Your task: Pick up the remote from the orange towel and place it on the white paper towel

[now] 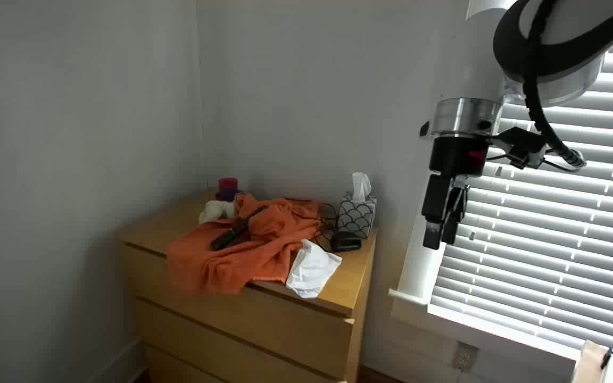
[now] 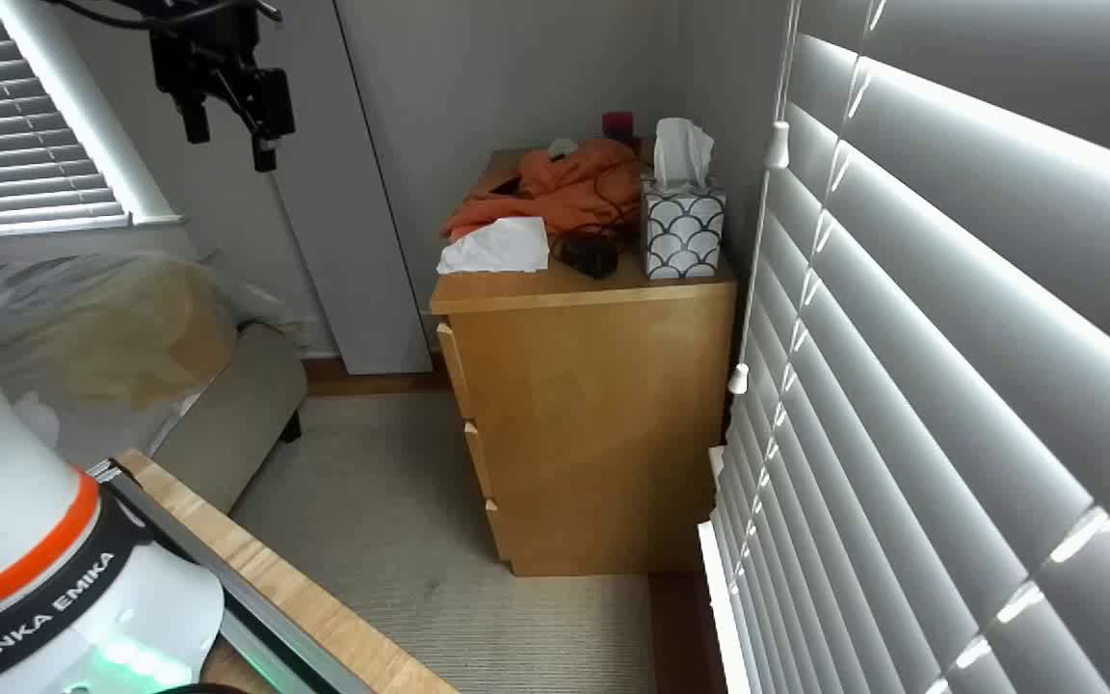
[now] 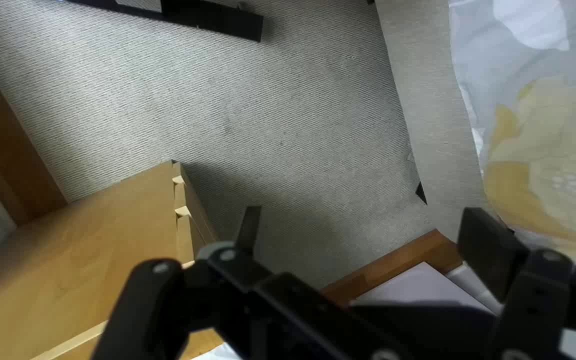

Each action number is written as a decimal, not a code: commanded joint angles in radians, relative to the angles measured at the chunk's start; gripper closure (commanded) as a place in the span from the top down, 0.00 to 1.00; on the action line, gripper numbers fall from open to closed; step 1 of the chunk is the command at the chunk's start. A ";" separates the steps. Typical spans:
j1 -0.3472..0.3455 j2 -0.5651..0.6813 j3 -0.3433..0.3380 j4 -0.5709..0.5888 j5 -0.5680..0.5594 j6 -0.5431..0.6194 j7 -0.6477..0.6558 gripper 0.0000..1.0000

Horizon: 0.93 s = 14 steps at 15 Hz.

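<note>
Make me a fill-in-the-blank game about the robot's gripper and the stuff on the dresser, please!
1. The remote lies on the ____ towel.
2. The colour of the paper towel on the dresser is ____.
3. A white ____ sticks up out of the patterned box.
4. The robot's gripper holds ____ between its fingers.

Missing words: orange; white; tissue; nothing.

- in an exterior view, dresser lower centre of the frame, towel on it
- remote lying on the towel
- paper just right of the towel
- box behind the paper, farther right
- cup behind the towel
</note>
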 commanded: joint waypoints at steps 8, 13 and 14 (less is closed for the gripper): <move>-0.020 0.001 0.017 0.002 0.008 -0.005 -0.007 1.00; -0.031 0.016 0.009 0.019 -0.005 0.014 -0.022 1.00; -0.046 0.050 -0.006 0.063 -0.018 0.014 -0.041 1.00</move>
